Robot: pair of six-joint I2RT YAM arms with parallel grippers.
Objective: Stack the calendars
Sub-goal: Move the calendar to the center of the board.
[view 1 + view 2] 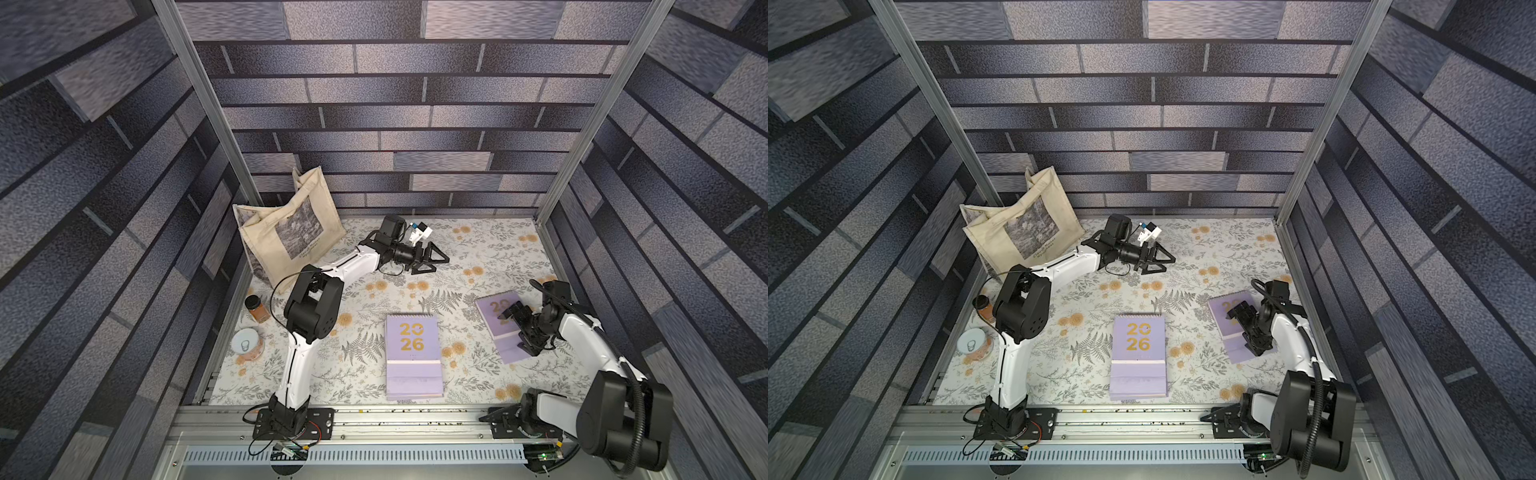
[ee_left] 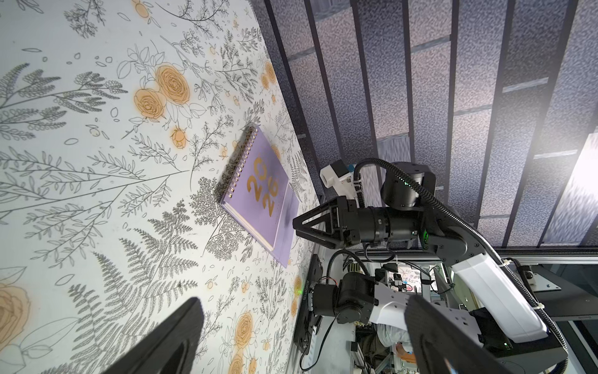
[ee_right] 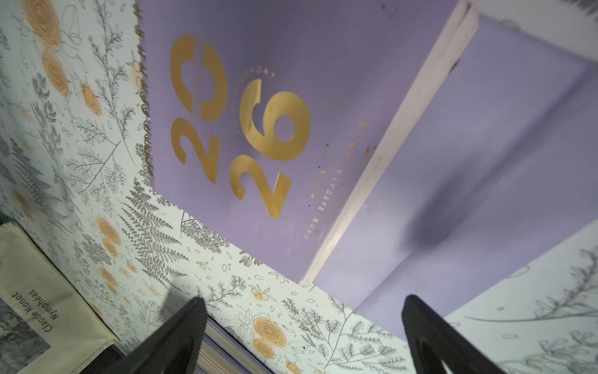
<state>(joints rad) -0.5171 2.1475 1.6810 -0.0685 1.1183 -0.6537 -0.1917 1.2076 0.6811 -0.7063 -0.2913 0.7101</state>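
Top views show floral tabletop point(image 1: 490, 249) (brick-print walls point(image 1: 415, 104)), left pincer point(image 1: 436, 262) and right pincer point(image 1: 513, 329) gaping wide.

Clear tabletop point(image 1: 457, 332) between calendar stack point(image 1: 413, 357) and lone calendar point(image 1: 489, 308); tote bag point(image 1: 291, 232) blocks left.

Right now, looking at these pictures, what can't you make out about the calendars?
Centre stack: how many calendars; both top views look down, edges too thin to count.
Lone calendar: numerals partly hidden in both top views by the right gripper.
Its small gold print: blurred, right wrist view.
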